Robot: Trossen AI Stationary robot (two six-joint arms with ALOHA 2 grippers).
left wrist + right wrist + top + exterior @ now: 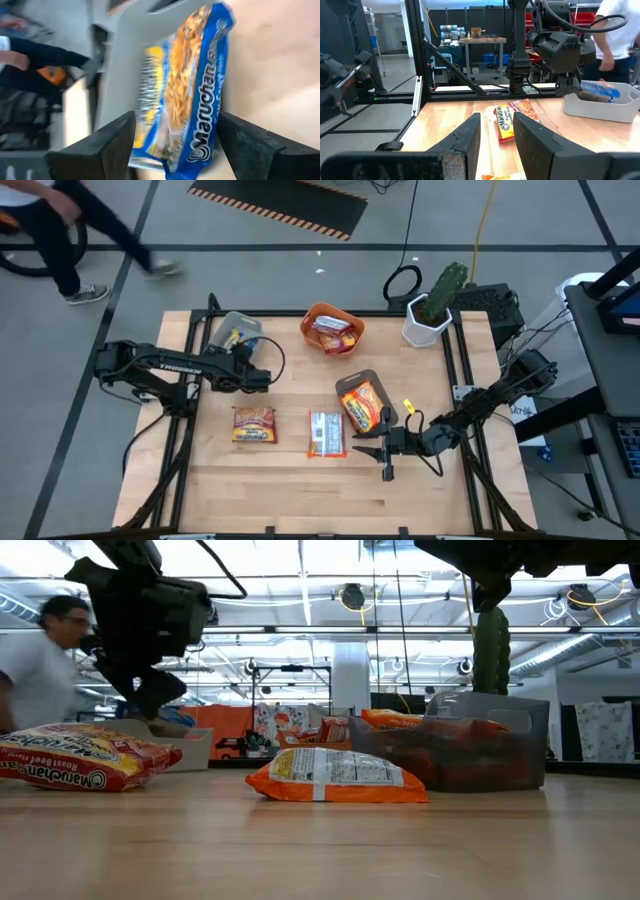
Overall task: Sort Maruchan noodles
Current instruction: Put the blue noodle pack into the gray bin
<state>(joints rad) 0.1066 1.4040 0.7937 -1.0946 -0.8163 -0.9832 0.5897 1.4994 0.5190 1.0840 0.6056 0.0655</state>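
Wooden table (pixel 300 480) holding trays, left gripper (pixel 236 343) gaping over grey tray (pixel 240 326), yellow-and-blue packet (pixel 192 90) lying released between fingers (pixel 107 150), right gripper (pixel 368 448) idling empty, part-open.

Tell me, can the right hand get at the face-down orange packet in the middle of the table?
Probably yes: the right hand hovers beside the orange packet, holding nothing, with only bare table between them.

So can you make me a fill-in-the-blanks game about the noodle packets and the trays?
1. The left end effector is over the ____ tray, its fingers spread either side of the blue-and-yellow packet.
2. The orange bowl at the back holds more than ____ packet.
3. ____ packets lie loose on the bare wooden table.
4. The cactus stands in a ____ pot.

Missing words: grey; one; two; white
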